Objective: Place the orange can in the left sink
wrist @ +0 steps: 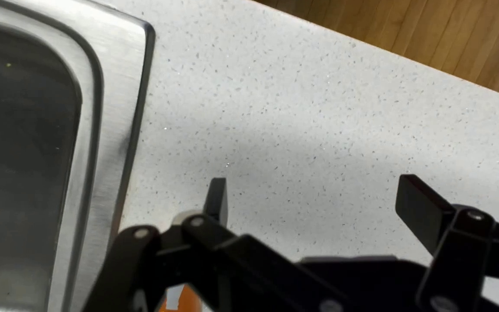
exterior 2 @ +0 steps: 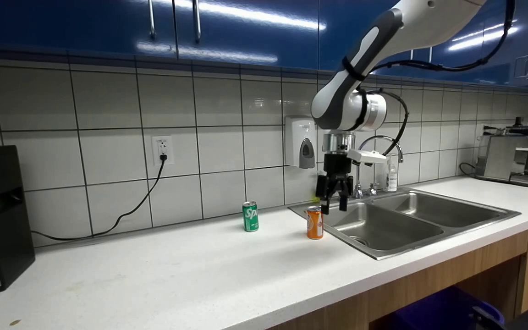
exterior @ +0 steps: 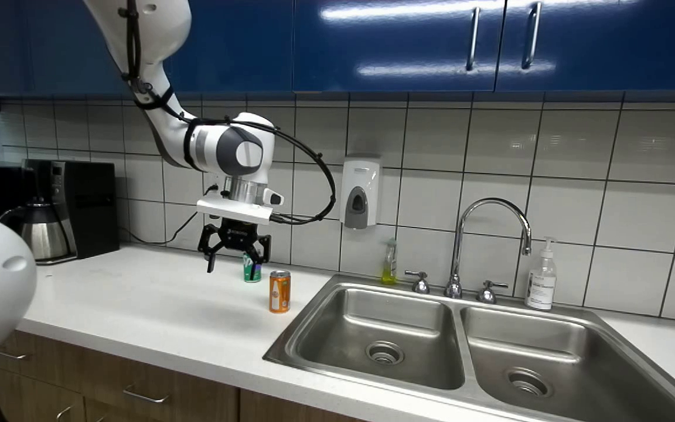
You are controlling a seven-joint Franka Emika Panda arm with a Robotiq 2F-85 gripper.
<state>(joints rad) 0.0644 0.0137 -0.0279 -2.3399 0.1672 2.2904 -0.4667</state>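
In an exterior view the gripper [exterior: 232, 268] hung, jaws wide apart. At its four o'clock the orange can [exterior: 279, 293] stood upright on the counter [exterior: 138, 293], probably showing at seven in the wrist view; beyond, also at four, lay the left sink [exterior: 361, 331].

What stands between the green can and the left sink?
The orange can, upright on the counter; both exterior views show it between the green can and the left sink.

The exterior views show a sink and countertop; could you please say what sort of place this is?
Likely a workplace kitchenette, though a home kitchen is possible: there is a stainless steel double sink, a coffee maker and a wall-mounted dispenser, probably for soap.
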